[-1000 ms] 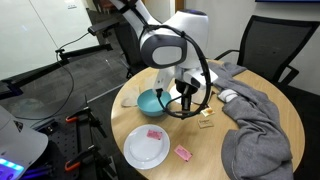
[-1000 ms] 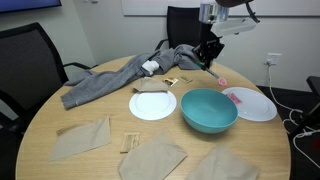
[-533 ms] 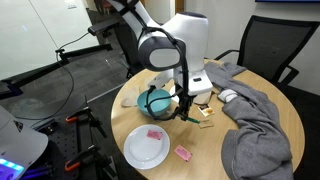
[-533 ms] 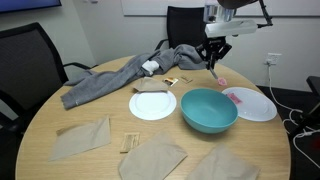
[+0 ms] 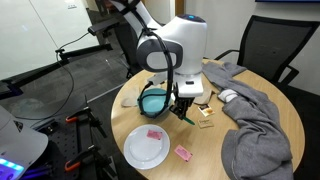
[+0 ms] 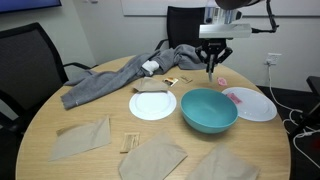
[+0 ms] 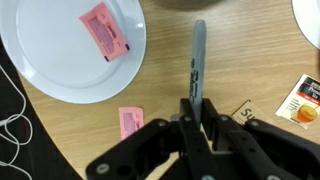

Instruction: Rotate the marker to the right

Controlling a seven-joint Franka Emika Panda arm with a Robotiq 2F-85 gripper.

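Note:
In the wrist view the marker (image 7: 198,60) is a thin grey-green stick that reaches away from my jaws over the wooden table. My gripper (image 7: 197,112) is shut on its near end. In both exterior views the gripper (image 5: 183,108) (image 6: 213,66) points down at the table beside the teal bowl (image 5: 152,100) (image 6: 208,110). The marker shows as a small stick below the jaws there.
A white plate (image 7: 70,55) (image 5: 146,147) holds a pink piece (image 7: 104,30), and another pink piece (image 7: 131,122) lies on the table. A second white plate (image 6: 153,104), small cards (image 7: 306,102), a grey cloth (image 5: 255,120) (image 6: 110,80) and brown napkins (image 6: 155,158) lie around. Chairs ring the round table.
The wrist has turned, so the gripper now hangs straight down instead of tilted. It has shifted a little towards the bowl, with the marker still in it.

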